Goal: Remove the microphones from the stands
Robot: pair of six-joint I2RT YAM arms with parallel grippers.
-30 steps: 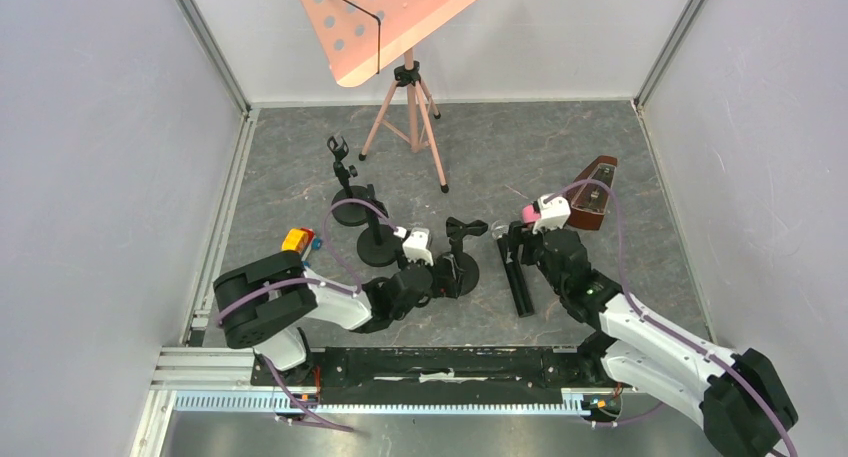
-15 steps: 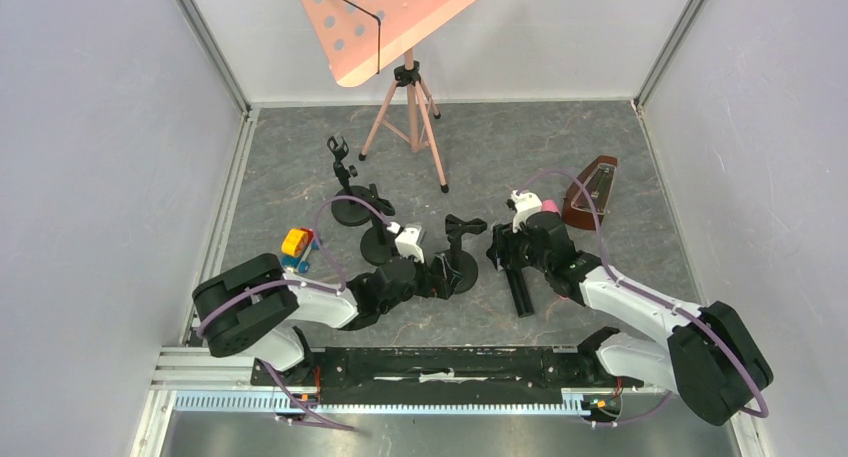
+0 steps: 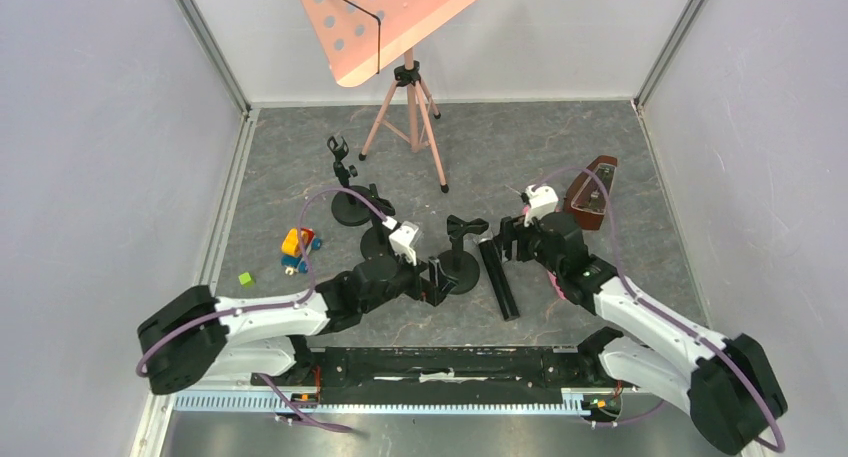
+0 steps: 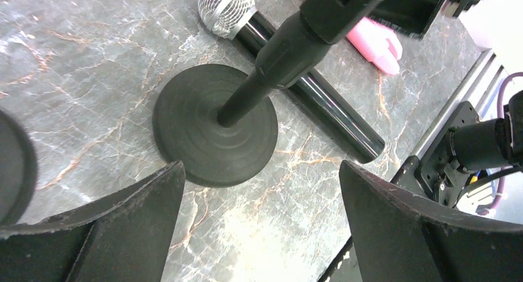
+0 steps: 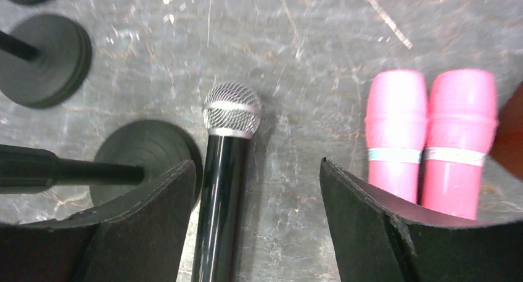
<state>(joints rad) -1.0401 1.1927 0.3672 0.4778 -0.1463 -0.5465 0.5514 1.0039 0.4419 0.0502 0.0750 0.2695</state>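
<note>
Though the stand (image 3: 460, 249) is upright on the grey counter (image 3: 600, 147), the mic (image 3: 498, 277) is off it. It lies flat on the counter just to the right of the stand's round base, its silver mesh head at the far end. The right gripper (image 3: 512, 243) hangs over that far end with its fingers (image 5: 142, 232) spread. From the wrist view the black body runs down between them, closer to the left finger, and neither finger seems to touch it. The left gripper (image 3: 437, 280) is wide open too, well above the counter at the left side of the base, holding nothing. Two pink cylinders (image 5: 432, 140) lie beyond the right finger, apart from the mic.
</note>
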